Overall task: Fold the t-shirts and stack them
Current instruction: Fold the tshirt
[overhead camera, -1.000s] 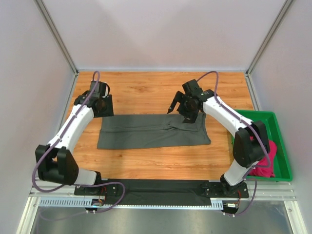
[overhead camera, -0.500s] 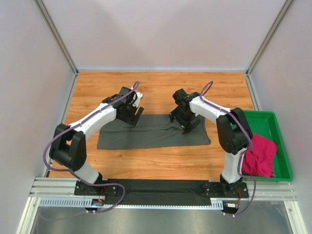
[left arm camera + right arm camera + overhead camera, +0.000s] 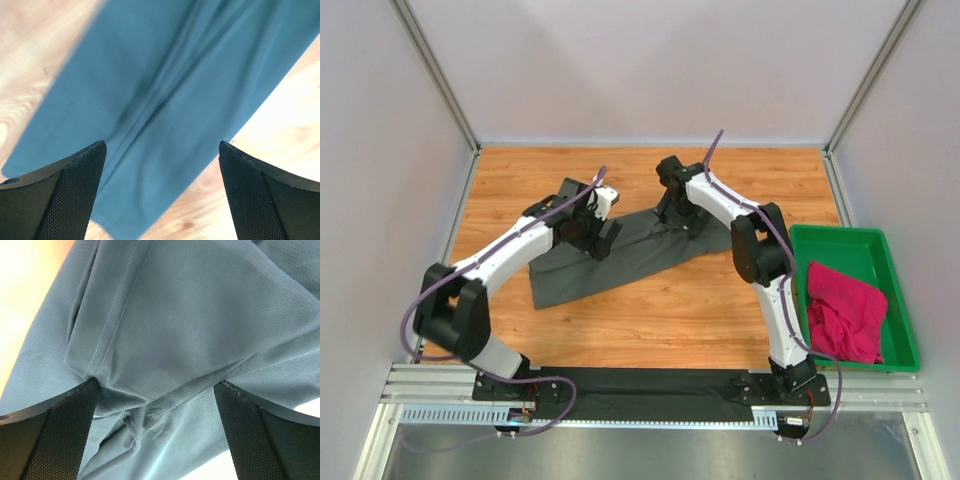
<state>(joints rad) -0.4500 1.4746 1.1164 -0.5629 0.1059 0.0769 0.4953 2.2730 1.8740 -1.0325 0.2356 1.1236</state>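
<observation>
A dark charcoal grey t-shirt [image 3: 640,250] lies slantwise as a long folded strip on the wooden table [image 3: 650,320], its right end rumpled. My left gripper [image 3: 598,238] hovers over its left-middle part, open; in the left wrist view its fingers [image 3: 75,190] stand wide apart above the smooth cloth [image 3: 165,75]. My right gripper [image 3: 672,212] is down on the strip's far right end, open, with a bunched fold of cloth [image 3: 135,415] between its fingers [image 3: 60,430]. A magenta-pink t-shirt [image 3: 845,310] lies crumpled in the green tray [image 3: 845,250].
The green tray stands at the table's right edge, beside the right arm's base. White walls and metal posts [image 3: 440,80] close in the left, back and right. A dark strip [image 3: 650,385] runs along the near edge between the arm bases.
The left gripper has opened and swung from the far left corner over the shirt. The right gripper came down to the cloth, and the grey shirt turned from level to slanted.
</observation>
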